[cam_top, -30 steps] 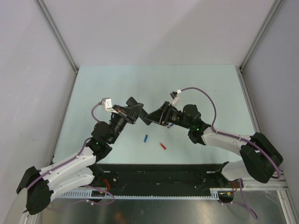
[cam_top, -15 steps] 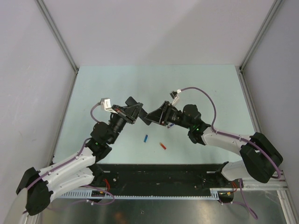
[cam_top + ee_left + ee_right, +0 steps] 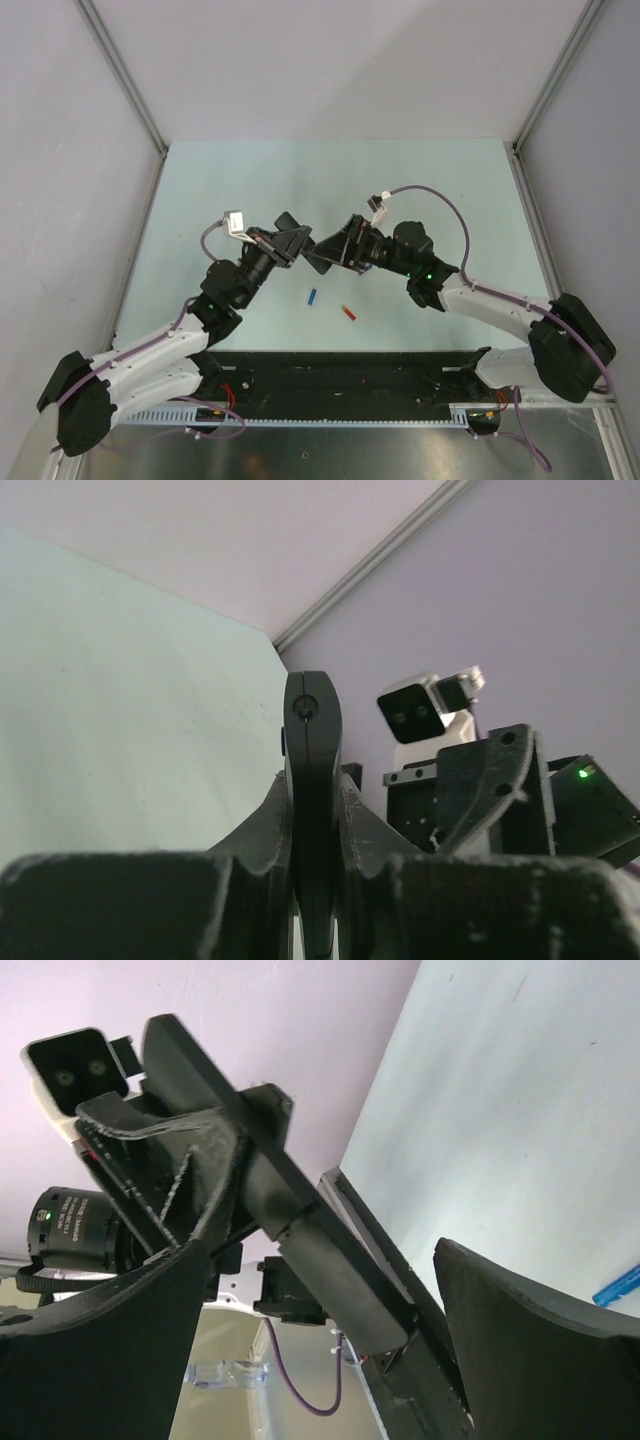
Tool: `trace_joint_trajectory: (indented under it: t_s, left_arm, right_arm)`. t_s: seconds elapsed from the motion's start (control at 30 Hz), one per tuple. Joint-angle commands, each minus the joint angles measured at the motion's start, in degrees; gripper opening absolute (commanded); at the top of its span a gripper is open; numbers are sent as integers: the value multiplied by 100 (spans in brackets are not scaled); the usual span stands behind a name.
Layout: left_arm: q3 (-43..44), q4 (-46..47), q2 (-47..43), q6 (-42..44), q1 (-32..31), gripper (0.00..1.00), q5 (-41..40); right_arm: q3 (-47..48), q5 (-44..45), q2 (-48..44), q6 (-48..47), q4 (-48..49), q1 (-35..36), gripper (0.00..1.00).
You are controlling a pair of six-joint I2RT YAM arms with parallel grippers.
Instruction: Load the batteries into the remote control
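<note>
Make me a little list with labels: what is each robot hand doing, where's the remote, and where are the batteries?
Left hand: shut on the remote control, holding it out between the two arms
Right hand: open, one finger on each side of the remote's free end
Blue battery: lying loose on the table, nearer the hands than the arm bases
Red battery: loose on the table, right of the blue one, not touching it

Black remote control (image 3: 330,1260); blue battery (image 3: 312,296), red battery (image 3: 349,313).
</note>
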Motion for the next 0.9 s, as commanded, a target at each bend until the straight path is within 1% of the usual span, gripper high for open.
trace_joint_trajectory:
  t_s: [0.0, 0.03, 0.07, 0.1, 0.13, 0.2, 0.23, 0.27, 0.3, 0.33, 0.37, 0.4, 0.43, 0.47, 0.6, 0.77, 0.87]
  left_arm:
    - [4, 268, 96, -530, 213, 0, 372]
    - [4, 268, 122, -696, 266, 0, 434]
    - [4, 277, 175, -794, 336, 0, 531]
    - [13, 277, 227, -882, 458, 0, 601]
    - [13, 277, 254, -1039, 529, 0, 750]
    - [13, 277, 342, -1233, 757, 0, 935]
    - [13, 277, 377, -1425, 837, 0, 1223]
    - [30, 277, 438, -1506, 925, 0, 1374]
    - [83, 277, 561, -1559, 1056, 0, 1558]
    - [109, 277, 649, -1707, 1127, 0, 1717]
    - [136, 294, 728, -1796, 1180, 0, 2075]
    - [180, 303, 912, -1866, 1276, 0, 2226]
    - [215, 321, 1001, -1989, 1312, 0, 2376]
    - [250, 364, 1106, -2051, 1338, 0, 2725]
    - [417, 628, 1625, -2201, 1365, 0, 3351]
    - [417, 988, 1933, -2368, 1365, 0, 3599]
    - [444, 1077, 2029, -2420, 1365, 0, 3722]
  right_arm:
    - [393, 303, -619, -662, -975, -20, 100]
    - [524, 460, -812, -794, -1542, -28, 100]
    - [586, 584, -935, -1178, -1879, -20, 100]
    - [683, 907, -1050, -1382, -2230, 6, 100]
    - [832, 1075, -1303, -1575, -2904, 50, 100]
    - [964, 1479, -1524, -2162, -3522, 77, 100]
    - [1165, 1655, -1621, -2392, -4117, 208, 100]
    - [1306, 1866, -1709, -2612, -4410, 313, 100]
    - [1456, 2416, -1701, -3015, -4709, 445, 100]
    - [1648, 2718, -1649, -3158, -5286, 620, 100]
    - [1955, 3008, -1509, -3264, -5527, 944, 100]
    - [2080, 3420, -1447, -3360, -5712, 1112, 100]
    - [2159, 3554, -1394, -3466, -5932, 1219, 100]
    - [2308, 3634, -1341, -3519, -6003, 1402, 100]
    - [2625, 3810, -1034, -3660, -6276, 1641, 100]
    - [3003, 3880, -568, -3730, -6698, 1790, 100]
    - [3057, 3942, -375, -3739, -6725, 1940, 98]
